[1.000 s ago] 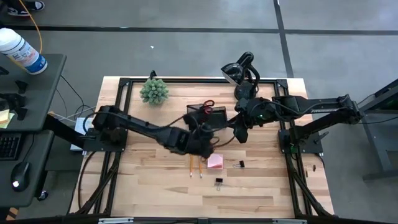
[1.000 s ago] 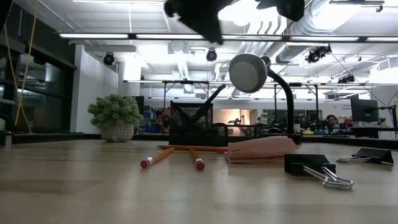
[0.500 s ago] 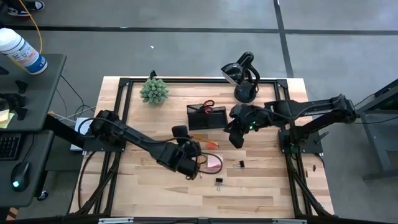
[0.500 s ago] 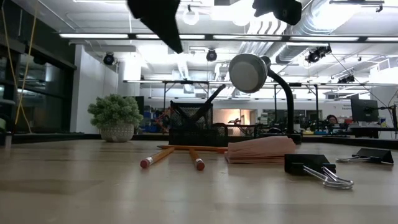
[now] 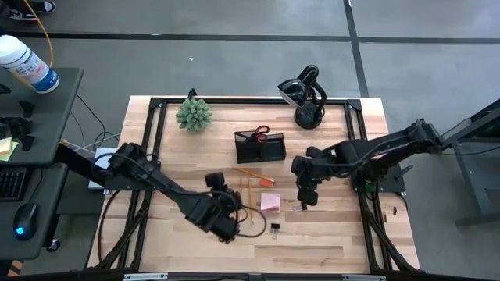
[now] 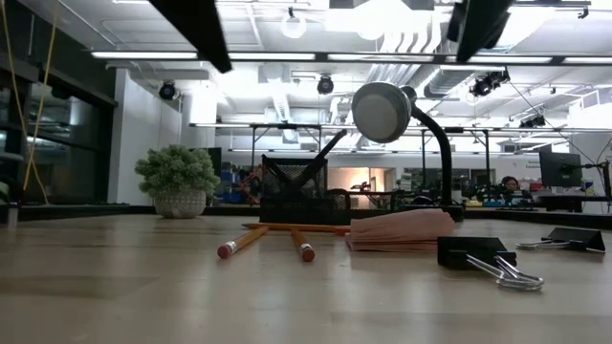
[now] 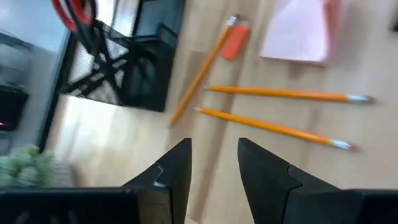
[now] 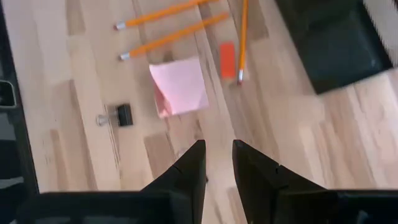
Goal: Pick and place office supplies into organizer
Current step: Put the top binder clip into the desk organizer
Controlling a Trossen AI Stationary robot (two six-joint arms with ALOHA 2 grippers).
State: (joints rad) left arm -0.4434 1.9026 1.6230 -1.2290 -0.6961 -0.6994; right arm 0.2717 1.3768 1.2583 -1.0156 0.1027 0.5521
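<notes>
The left pincer (image 5: 223, 222) is hovering over the middle of the tabletop, fingers slightly spread and empty, left of the pencils (image 5: 247, 187). The right pincer (image 5: 307, 195) is hanging over a clip (image 5: 301, 206), fingers a little apart, holding nothing. The organizer (image 5: 260, 146) is sitting far of them, scissors (image 5: 262, 131) inside. Risk: thin pencils are lying close together, so a grab may take two or roll one away; the pad (image 5: 270, 202) beside the clip may get nudged.

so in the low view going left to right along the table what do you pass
plant → pencils → organizer → sticky-note pad → desk lamp → near binder clip → far binder clip
</notes>
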